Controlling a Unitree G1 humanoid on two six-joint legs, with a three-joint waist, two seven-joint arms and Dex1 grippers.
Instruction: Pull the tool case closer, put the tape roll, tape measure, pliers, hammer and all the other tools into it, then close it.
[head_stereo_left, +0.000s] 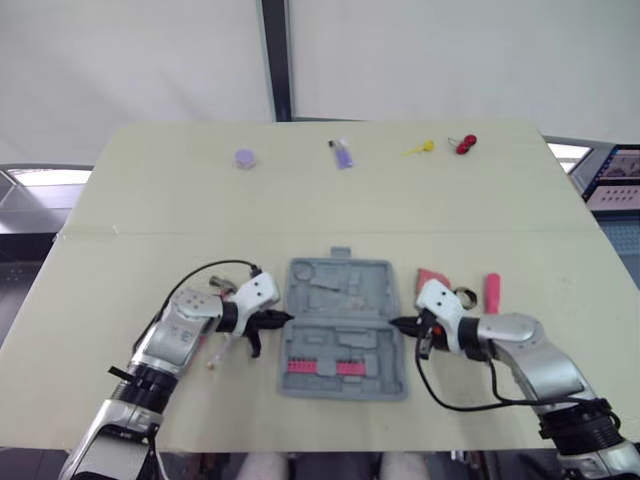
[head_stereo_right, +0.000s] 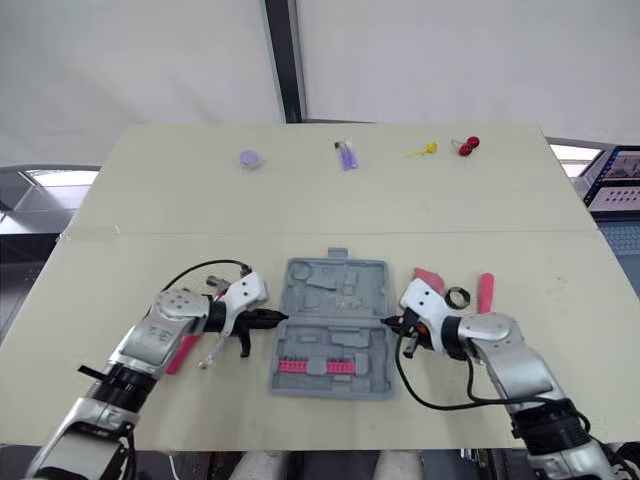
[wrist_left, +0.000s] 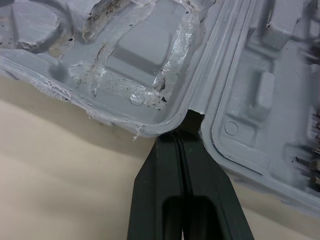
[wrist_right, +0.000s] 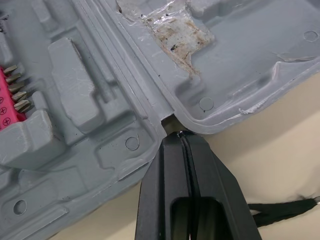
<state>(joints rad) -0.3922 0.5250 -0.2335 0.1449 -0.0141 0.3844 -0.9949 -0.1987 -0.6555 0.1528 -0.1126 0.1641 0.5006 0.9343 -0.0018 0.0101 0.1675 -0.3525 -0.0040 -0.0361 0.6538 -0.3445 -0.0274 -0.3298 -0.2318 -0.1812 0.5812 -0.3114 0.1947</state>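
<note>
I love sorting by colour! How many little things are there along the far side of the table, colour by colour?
Purple: 2, the round disc and the small stick-like thing
Yellow: 1, the yellow thing
Red: 1, the red thing
Total: 4

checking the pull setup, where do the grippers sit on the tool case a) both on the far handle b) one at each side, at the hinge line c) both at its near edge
b: left gripper and right gripper, both shut, meet the hinge notches on opposite sides of the open tool case.
</note>
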